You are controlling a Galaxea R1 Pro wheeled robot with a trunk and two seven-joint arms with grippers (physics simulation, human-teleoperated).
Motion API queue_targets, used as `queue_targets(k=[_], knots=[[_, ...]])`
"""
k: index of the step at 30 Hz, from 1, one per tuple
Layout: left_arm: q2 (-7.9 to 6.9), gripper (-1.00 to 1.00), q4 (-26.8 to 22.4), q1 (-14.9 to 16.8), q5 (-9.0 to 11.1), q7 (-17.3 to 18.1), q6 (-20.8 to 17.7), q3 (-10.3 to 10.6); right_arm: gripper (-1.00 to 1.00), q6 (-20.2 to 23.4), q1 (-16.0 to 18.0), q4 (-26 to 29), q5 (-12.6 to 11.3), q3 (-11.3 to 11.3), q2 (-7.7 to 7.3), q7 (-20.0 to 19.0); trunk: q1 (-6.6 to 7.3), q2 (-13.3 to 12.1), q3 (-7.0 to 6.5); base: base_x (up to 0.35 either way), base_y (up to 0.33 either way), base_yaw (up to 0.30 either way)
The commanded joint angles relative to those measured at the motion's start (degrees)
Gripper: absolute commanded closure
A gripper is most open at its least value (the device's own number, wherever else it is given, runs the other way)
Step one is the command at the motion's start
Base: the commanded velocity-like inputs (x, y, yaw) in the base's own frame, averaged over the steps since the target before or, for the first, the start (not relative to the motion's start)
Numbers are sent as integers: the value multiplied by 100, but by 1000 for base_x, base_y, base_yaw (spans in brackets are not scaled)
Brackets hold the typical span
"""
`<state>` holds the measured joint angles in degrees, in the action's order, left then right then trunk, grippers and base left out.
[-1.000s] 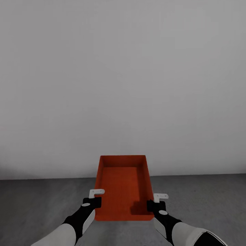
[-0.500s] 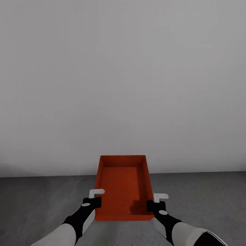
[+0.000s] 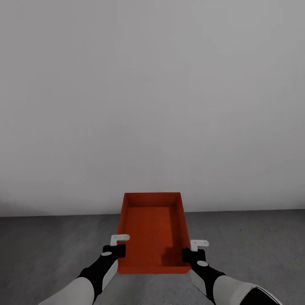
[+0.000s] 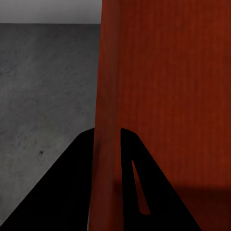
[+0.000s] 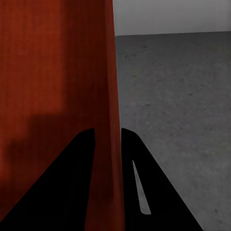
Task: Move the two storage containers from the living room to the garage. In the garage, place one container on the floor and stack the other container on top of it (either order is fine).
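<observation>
I carry one orange-red storage container (image 3: 152,231) in front of me, open top up, above the dark grey concrete floor (image 3: 51,245). My left gripper (image 3: 120,250) is shut on its left wall, and my right gripper (image 3: 186,253) is shut on its right wall. In the left wrist view the container wall (image 4: 108,96) runs between the two black fingers (image 4: 72,183). The right wrist view shows the same, the wall (image 5: 108,96) clamped between black fingers (image 5: 144,183). The other container is out of view.
A plain white-grey wall (image 3: 152,106) stands close ahead and meets the concrete floor just beyond the container. Bare floor (image 5: 183,96) lies on both sides of the bin.
The line where wall meets floor has risen a little in the head view, so the camera has shifted. The container and both grippers hold the same place in the picture.
</observation>
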<state>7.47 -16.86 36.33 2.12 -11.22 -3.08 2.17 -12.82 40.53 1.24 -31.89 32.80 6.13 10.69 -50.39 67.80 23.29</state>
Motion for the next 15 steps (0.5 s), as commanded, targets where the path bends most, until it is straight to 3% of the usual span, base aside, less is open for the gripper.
queue_targets(k=[1,15], knots=[[-4,100,-10,6,412,-29,-35,-287,100,-37,3,7,-45,-125,-22,-28,0,4,15,0,0,0],[-6,100,-10,6,412,-29,-35,-287,100,-37,1,7,-45,-125,-24,-25,0,4,141,0,0,0]])
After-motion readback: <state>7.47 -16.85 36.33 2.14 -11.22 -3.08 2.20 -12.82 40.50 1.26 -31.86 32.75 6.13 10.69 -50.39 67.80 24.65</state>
